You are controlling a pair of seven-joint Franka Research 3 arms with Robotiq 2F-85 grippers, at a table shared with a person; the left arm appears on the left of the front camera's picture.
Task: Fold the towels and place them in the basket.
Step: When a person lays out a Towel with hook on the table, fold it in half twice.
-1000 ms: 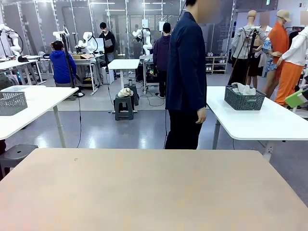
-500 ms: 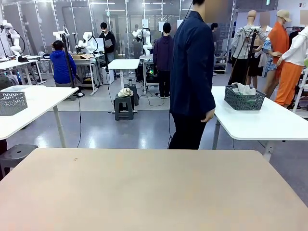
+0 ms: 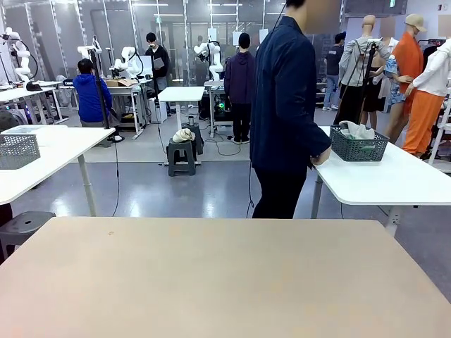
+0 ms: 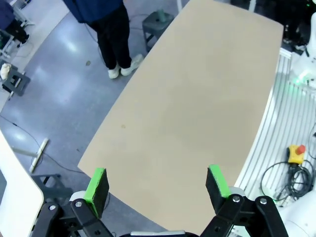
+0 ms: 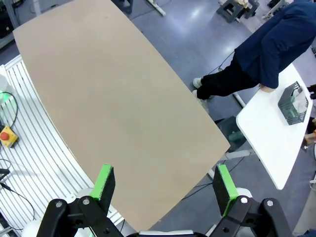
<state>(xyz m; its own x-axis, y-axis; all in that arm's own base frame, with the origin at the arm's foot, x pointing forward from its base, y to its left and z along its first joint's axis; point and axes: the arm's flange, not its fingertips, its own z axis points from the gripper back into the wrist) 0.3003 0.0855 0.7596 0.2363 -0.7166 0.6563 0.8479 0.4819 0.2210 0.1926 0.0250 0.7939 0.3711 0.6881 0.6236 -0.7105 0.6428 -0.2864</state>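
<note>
Beige table [image 3: 211, 282] spreads bare beneath both arms. The left gripper [image 4: 157, 173] hangs high over it, jaws spread wide with nothing between the green pads. The right gripper [image 5: 164, 173] does the same, likely because no cloth has reached the table to fold. Beyond the table's far edge a person [image 3: 285, 105] stands turned toward a white side table [image 3: 394, 183], one hand [image 3: 320, 158] at its near corner. On it, off the beige table's far right, sits the basket [image 3: 358, 149], dark and latticed. It holds what are probably the towels [image 3: 356, 129], a crumpled pale heap too small to judge for colour.
</note>
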